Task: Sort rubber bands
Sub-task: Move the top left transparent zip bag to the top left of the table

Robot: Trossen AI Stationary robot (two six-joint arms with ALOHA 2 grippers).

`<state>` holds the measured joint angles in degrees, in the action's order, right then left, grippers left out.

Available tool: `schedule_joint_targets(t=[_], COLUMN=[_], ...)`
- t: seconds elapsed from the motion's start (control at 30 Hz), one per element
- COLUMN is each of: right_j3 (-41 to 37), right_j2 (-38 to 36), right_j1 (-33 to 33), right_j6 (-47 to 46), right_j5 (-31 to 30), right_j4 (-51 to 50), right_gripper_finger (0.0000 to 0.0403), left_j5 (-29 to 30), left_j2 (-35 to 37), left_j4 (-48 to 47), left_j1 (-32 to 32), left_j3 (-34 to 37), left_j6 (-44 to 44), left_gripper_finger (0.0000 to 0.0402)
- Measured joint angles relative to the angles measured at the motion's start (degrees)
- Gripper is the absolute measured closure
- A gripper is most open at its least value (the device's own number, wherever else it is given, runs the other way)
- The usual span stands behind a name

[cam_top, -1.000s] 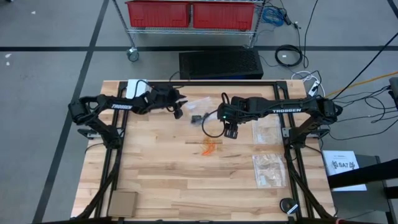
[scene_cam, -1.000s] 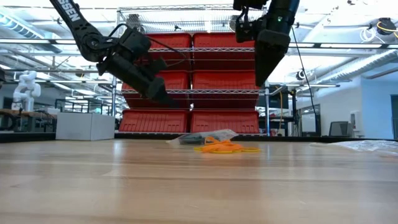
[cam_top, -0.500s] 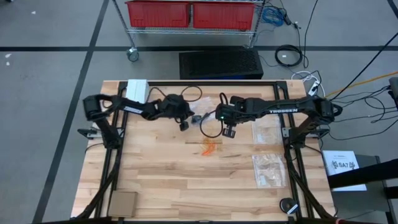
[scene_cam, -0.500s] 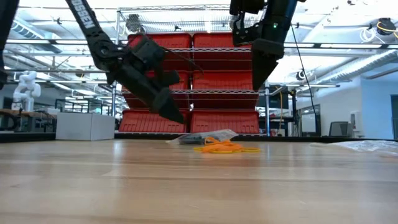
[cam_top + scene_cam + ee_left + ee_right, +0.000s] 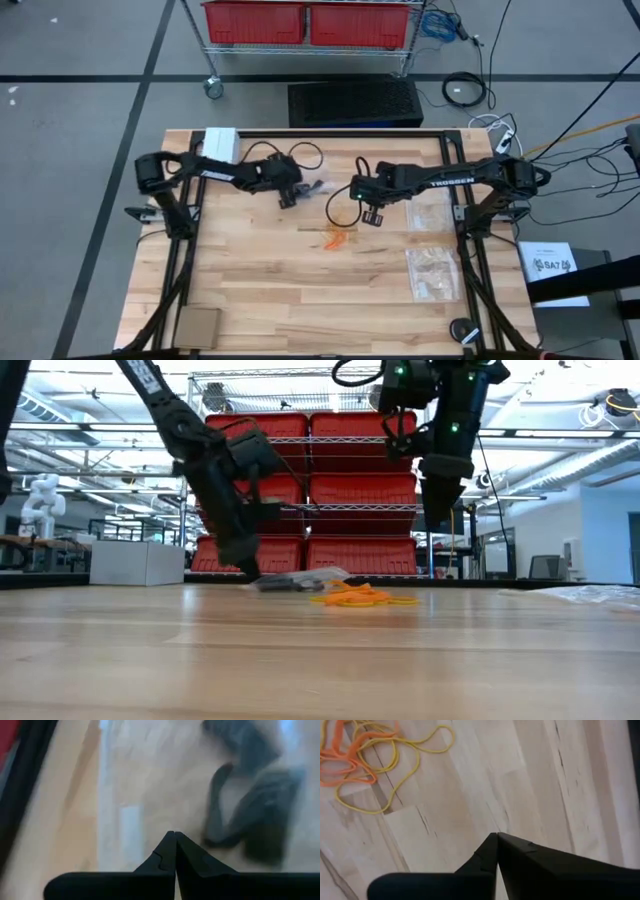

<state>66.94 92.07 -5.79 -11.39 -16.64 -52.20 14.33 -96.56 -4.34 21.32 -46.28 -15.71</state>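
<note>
Orange and thin yellow rubber bands (image 5: 338, 238) (image 5: 355, 597) (image 5: 360, 757) lie in a loose tangle on the wooden table near its middle. Just left of them and farther back lies a clear bag (image 5: 313, 188) (image 5: 300, 581) with dark bands (image 5: 250, 815) inside. My left gripper (image 5: 290, 202) (image 5: 250, 572) (image 5: 175, 835) is shut, its tip down at the bag's left end. My right gripper (image 5: 372, 218) (image 5: 437, 525) (image 5: 496, 836) is shut and hangs well above the table, to the right of the orange tangle. My left gripper's shut fingertips (image 5: 247, 565) meet the clear bag's left end (image 5: 262, 582), slanting down from the table's left. The bag lies flat on the table. Whether any plastic is caught between the fingers I cannot tell.
Two more clear bags (image 5: 428, 210) (image 5: 432, 272) lie at the table's right. A white box (image 5: 220, 142) (image 5: 135, 562) stands at the far left corner, a cardboard piece (image 5: 197, 325) at the near left. A black cable (image 5: 340, 195) loops off my right arm.
Both grippers have shut. My left gripper has come toward the near edge and down onto the bag's left end, tipping steeply downward; the bag has slid a little toward the table's left. My right gripper has sunk somewhat, still high above the table.
</note>
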Motion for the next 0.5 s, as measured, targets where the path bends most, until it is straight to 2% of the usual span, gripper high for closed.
schedule_joint_targets(t=[0.13,0.2,0.37,0.5], right_j3=[-0.5,-0.5,-0.5,-1.2], right_j2=[0.0,0.0,0.0,0.0], right_j1=[1.0,1.7,2.6,2.9], right_j6=[-0.3,-0.3,-0.1,0.0], right_j5=[0.0,0.0,0.2,-0.2], right_j4=[0.5,1.8,4.5,5.6], right_gripper_finger=[0.0402,0.0402,0.0403,0.0403], left_j5=[9.8,10.6,-3.4,-5.9], left_j2=[5.7,8.8,12.8,10.5], left_j4=[-10.1,-11.4,-1.9,5.9], left_j1=[-0.3,-0.3,-0.4,-0.4], left_j3=[0.0,0.1,0.0,0.0], left_j6=[-1.1,0.0,3.7,6.5], left_gripper_finger=[0.04,0.04,0.0401,0.0401])
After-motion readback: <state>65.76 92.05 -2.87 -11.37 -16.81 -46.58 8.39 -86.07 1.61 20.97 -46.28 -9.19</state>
